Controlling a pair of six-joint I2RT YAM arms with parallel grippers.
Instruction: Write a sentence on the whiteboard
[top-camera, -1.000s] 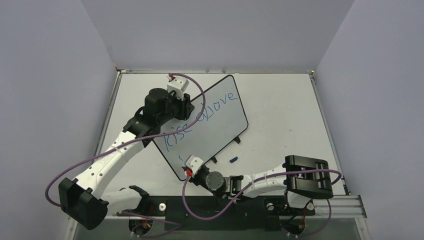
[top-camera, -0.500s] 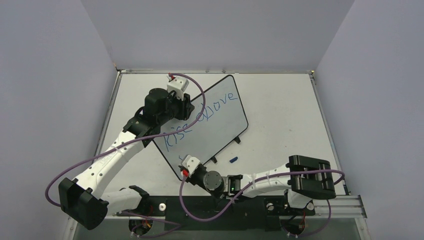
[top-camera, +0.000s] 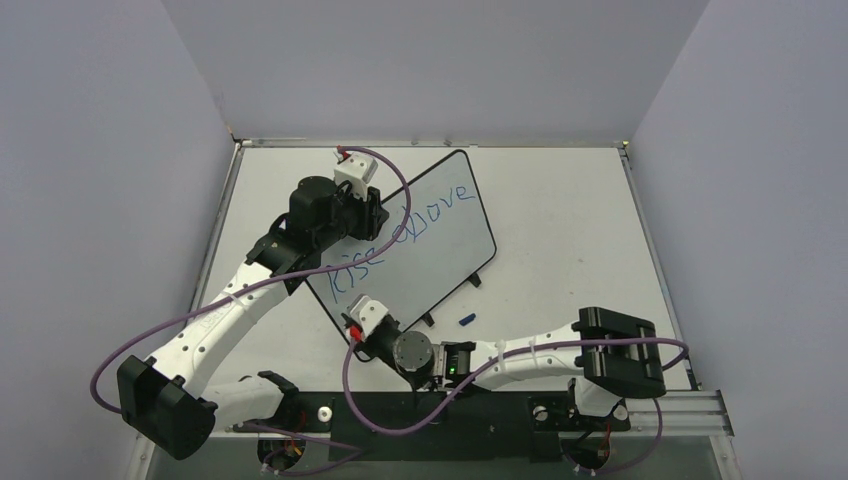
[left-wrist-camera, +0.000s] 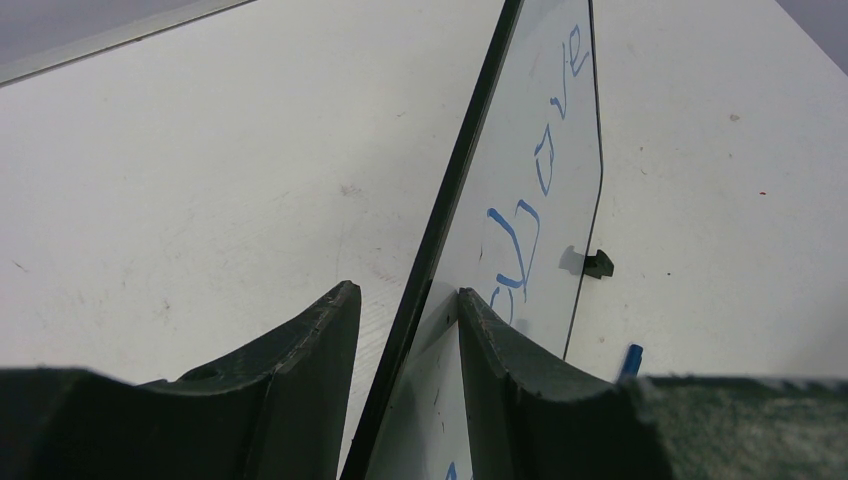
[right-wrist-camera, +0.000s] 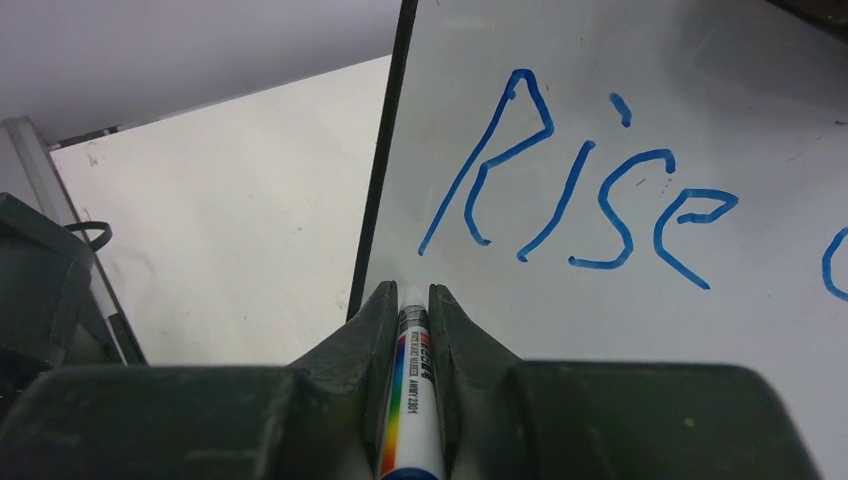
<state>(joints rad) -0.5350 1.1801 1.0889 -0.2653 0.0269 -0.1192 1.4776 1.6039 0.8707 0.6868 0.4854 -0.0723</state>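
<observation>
Right gripper (right-wrist-camera: 412, 295) is sitting nearest the bases, jaws narrow and pinching a white marker (right-wrist-camera: 411, 400) with a rainbow label between them. The marker tip is pointing at the whiteboard (right-wrist-camera: 640, 330), close to its black left frame edge and just under the "R"; can't tell if the tip is touching. The whiteboard is standing tilted on the table (top-camera: 570, 220), turned diagonal, with the right gripper at its near lower corner. The sentence (right-wrist-camera: 612, 212) is running in blue across the board, up and away from the marker tip, reading "Rise above" so far. A small blue cap (top-camera: 466, 321) is lying on the table just beside the board's near edge. Farther back, the left gripper (left-wrist-camera: 408, 295) is clamping the board's far upper edge, one finger on each face.
</observation>
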